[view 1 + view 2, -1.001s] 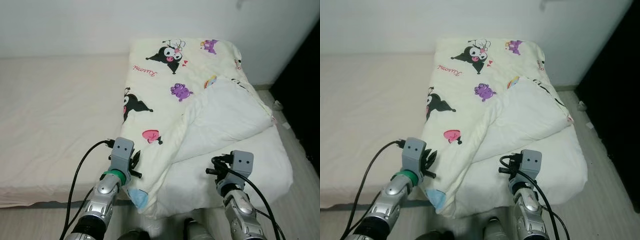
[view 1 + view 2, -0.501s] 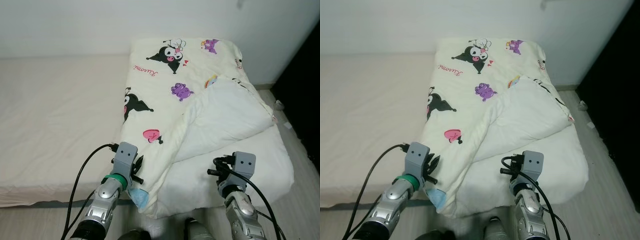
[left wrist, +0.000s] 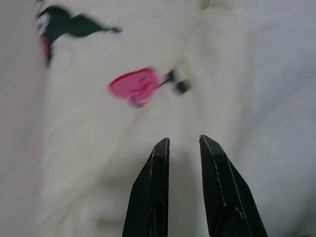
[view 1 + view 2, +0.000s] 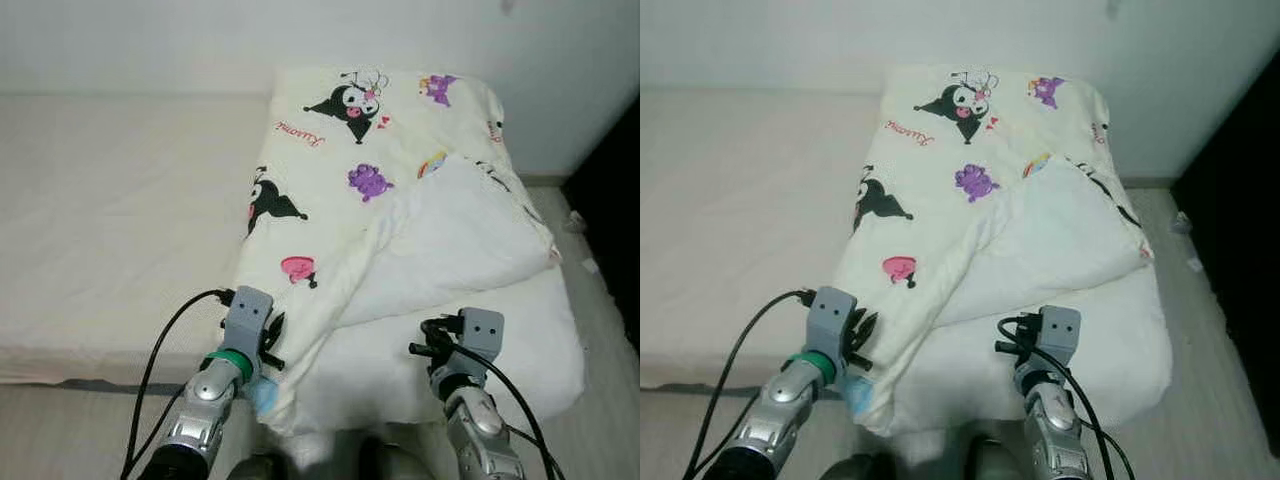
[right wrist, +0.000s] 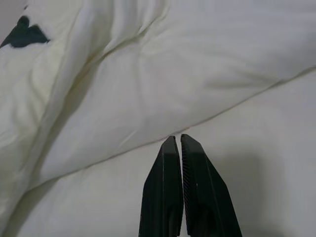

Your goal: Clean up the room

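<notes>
Bed-making step: left pincer point(image 3: 182, 143) slightly apart near duvet point(image 4: 340, 230) edge, right pincer point(image 5: 177, 140) together; next, grip the hem

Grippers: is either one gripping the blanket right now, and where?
Neither. Left gripper has its jaws slightly apart with nothing between, above the blanket. Right gripper is shut and empty.
</notes>
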